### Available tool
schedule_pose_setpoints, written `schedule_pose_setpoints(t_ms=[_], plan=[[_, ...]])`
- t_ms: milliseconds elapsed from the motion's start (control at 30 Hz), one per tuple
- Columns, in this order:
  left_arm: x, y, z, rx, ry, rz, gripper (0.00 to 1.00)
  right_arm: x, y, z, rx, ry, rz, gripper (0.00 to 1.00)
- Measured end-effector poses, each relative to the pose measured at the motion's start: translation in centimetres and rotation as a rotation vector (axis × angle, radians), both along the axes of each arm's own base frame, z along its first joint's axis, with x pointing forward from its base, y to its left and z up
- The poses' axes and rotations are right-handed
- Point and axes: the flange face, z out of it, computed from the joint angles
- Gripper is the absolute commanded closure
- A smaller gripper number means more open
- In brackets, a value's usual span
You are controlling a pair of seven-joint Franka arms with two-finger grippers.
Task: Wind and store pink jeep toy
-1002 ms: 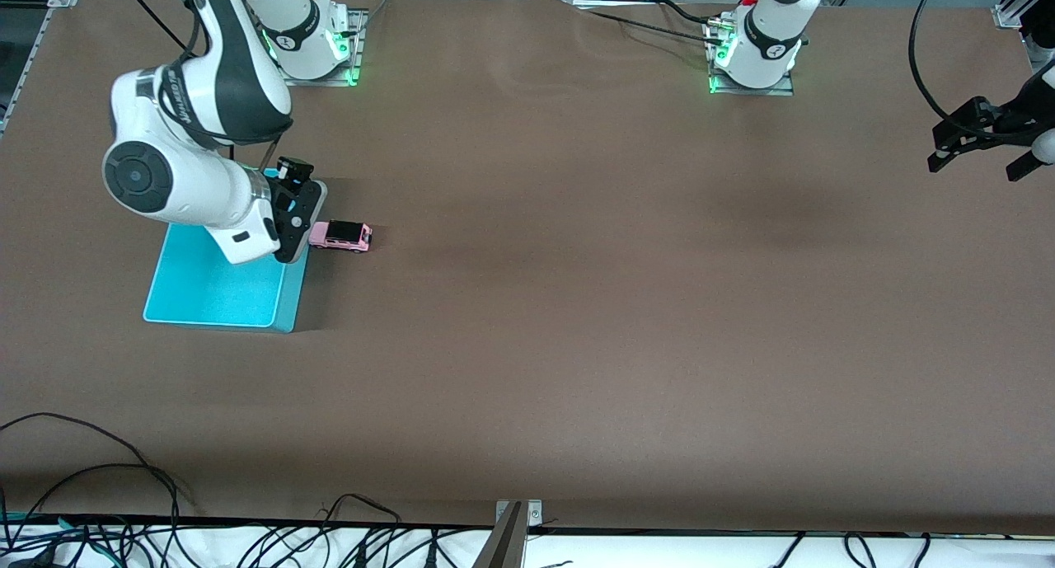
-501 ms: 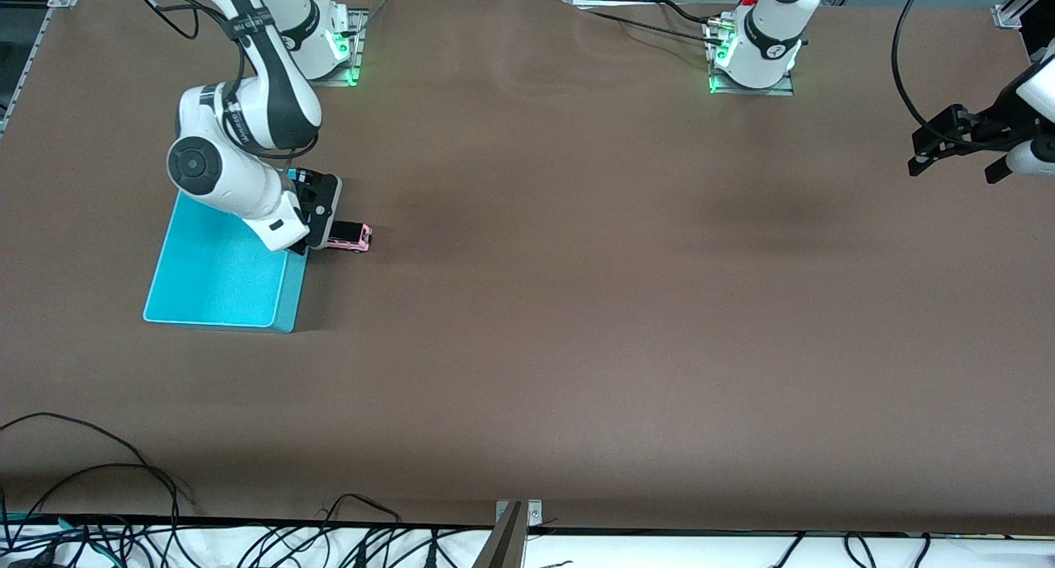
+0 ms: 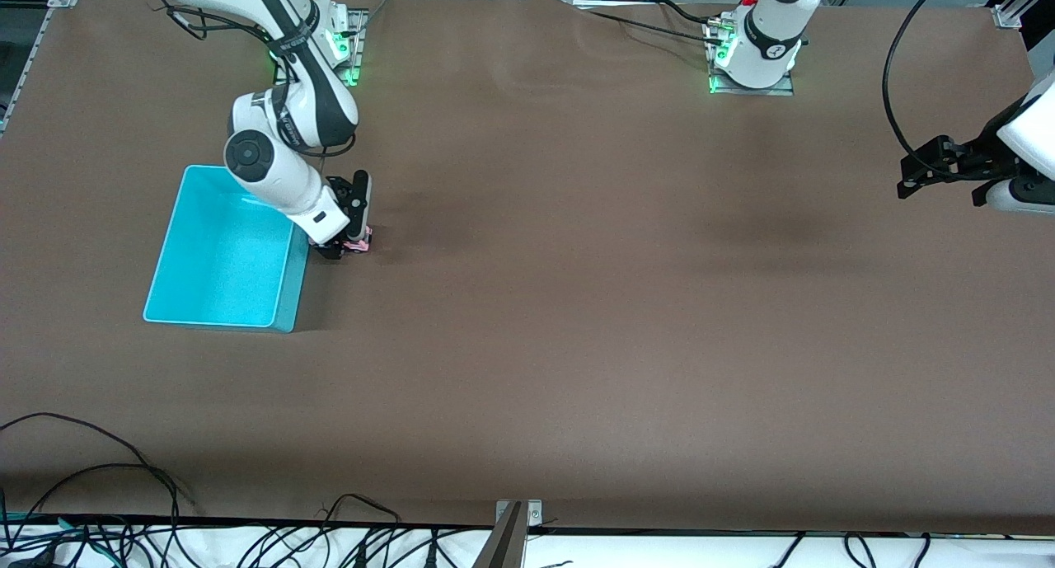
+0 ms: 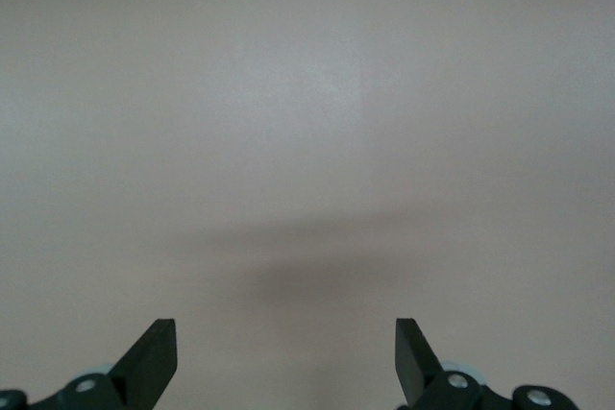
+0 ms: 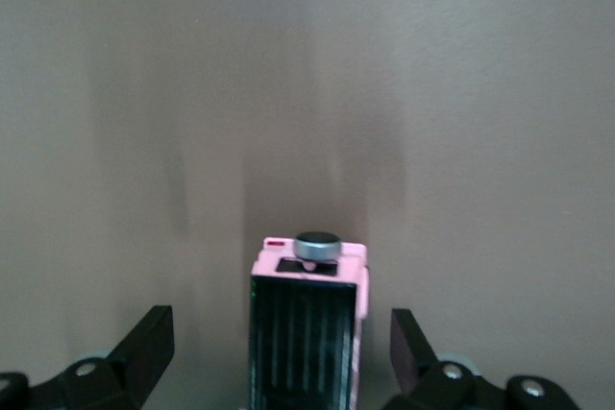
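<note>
The pink jeep toy (image 3: 363, 240) stands on the brown table right beside the cyan bin (image 3: 169, 238), on the bin's side toward the left arm's end. My right gripper (image 3: 346, 242) is down over it and open. In the right wrist view the jeep (image 5: 307, 324), with its black ribbed roof and a round knob on its end, lies between the two fingers of the right gripper (image 5: 279, 328), with a gap on each side. My left gripper (image 3: 940, 194) hangs open over bare table at the left arm's end; the left gripper (image 4: 284, 333) has nothing between its fingers.
The bin holds nothing visible. The arm bases (image 3: 754, 57) stand along the table edge farthest from the front camera. Loose black cables (image 3: 99, 469) and a metal bracket (image 3: 515, 518) lie at the edge nearest the front camera.
The right arm has swung off the bin and come down, so its open fingers now straddle the jeep. The left gripper has drifted slightly toward the table's middle. The jeep has not moved.
</note>
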Motion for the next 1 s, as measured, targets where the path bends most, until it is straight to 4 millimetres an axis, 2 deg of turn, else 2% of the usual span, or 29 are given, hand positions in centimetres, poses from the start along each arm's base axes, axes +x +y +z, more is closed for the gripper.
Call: schedule_pose_setpoints(t_ms=[300, 367, 534, 668, 868, 1002], plan=[[0.0, 0.0, 0.6, 0.0, -0.012, 0.001, 0.0, -0.4, -0.5, -0.8, 0.0, 0.001, 0.04, 0.0], [0.0, 0.0, 0.6, 0.0, -0.013, 0.002, 0.0, -0.4, -0.6, -0.8, 0.001, 0.001, 0.051, 0.06], [0.0, 0.1, 1.0, 0.0, -0.021, 0.018, 0.0, -0.3, -1.1, -0.8, 0.004, 0.0, 0.091, 0.15], [-0.1, 0.2, 1.5, 0.0, -0.029, 0.03, 0.0, 0.0, -2.1, -0.8, 0.002, -0.001, 0.098, 0.31], [-0.2, 0.2, 1.7, -0.014, -0.03, 0.045, 0.0, 0.3, -3.0, -0.8, 0.001, -0.002, 0.096, 0.67], [-0.2, 0.2, 1.7, -0.014, -0.03, 0.049, 0.0, 0.4, -2.9, -0.6, 0.002, -0.007, 0.097, 0.73]])
